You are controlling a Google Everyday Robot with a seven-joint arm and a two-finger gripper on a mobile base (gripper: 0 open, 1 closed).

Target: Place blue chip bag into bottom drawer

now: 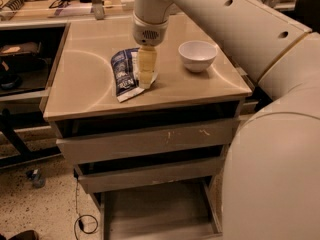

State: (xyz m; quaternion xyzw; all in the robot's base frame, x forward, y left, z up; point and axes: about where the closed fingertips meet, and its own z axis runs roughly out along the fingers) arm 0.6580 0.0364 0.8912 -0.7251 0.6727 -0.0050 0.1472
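Note:
The blue chip bag [123, 75] lies flat on the beige cabinet top [90, 91], left of centre, its long side running front to back. My gripper [144, 79] hangs from the white arm and points straight down above the bag's right edge. The bottom drawer [155, 211] is pulled out at the foot of the cabinet, a wide shallow tray with nothing in it.
A white bowl [197, 55] stands on the top to the right of the gripper. Two scuffed drawer fronts [150, 141] sit closed above the open drawer. My white arm fills the right side of the view. A dark shelf unit [20, 64] stands at left.

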